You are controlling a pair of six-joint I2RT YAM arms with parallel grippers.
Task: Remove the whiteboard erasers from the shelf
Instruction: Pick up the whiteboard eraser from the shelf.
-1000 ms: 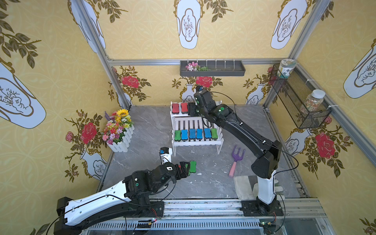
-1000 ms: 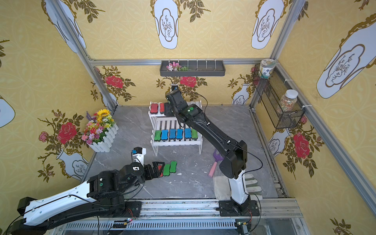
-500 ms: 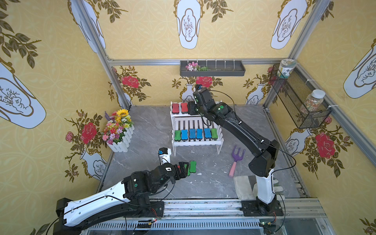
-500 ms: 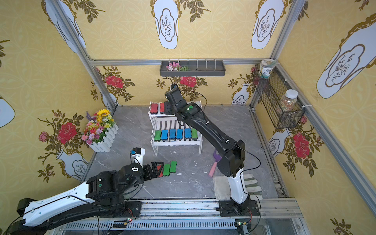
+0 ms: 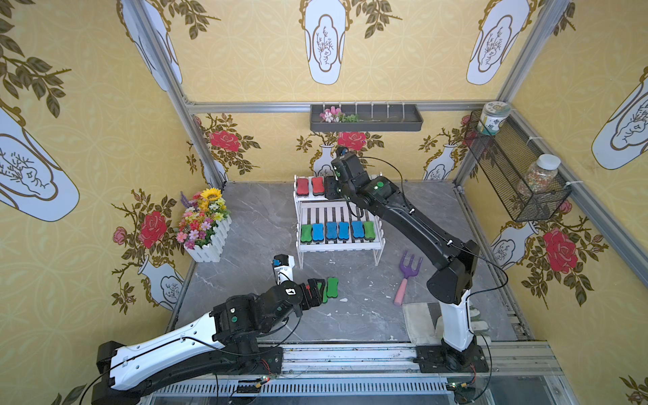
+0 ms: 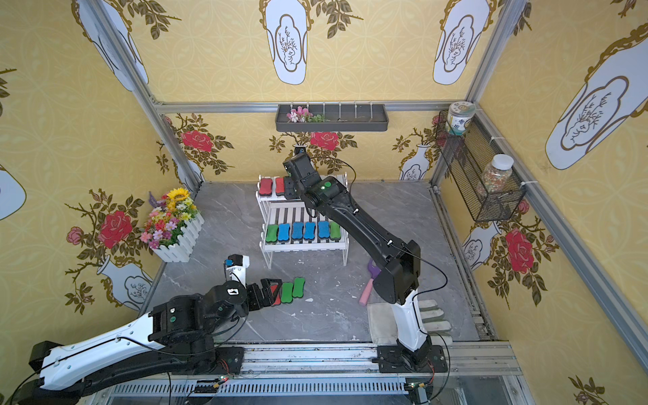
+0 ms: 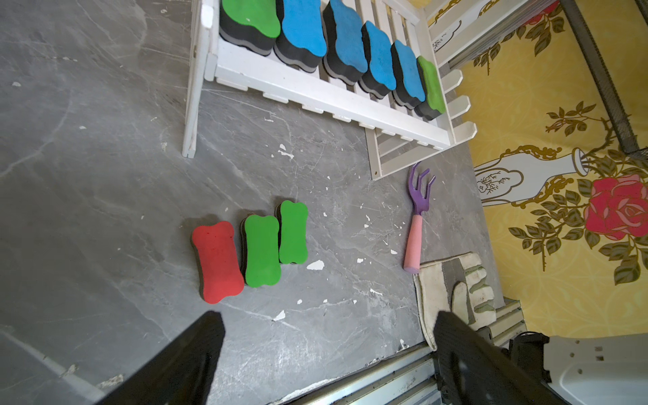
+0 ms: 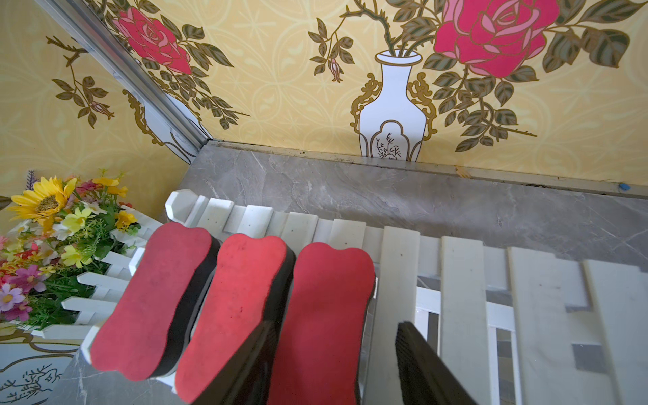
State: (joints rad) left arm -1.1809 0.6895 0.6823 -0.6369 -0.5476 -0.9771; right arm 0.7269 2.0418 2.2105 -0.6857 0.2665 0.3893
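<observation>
Right wrist view: right claw (image 8: 335, 328) straddles the third red eraser (image 8: 328, 291) on the shelf's (image 8: 463, 280) top tier, unclenched, with a gap at one finger and bare slats (image 8: 526, 298) beside it. Six erasers (image 5: 336, 230) line the lower tier. Three erasers (image 7: 259, 249) lie on the floor (image 7: 105, 175) at 6 o'clock, near the released left claw (image 7: 328, 317). In both top views the arm hides the straddled eraser.

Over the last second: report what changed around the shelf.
The right gripper, straddling the third red eraser on the shelf's top tier, narrowed its jaws toward it; a gap still shows beside one finger, so no grip yet. Its arm barely shifted. Unchanged: the left gripper open by the three floor erasers, the six erasers on the lower tier, the purple fork.
</observation>
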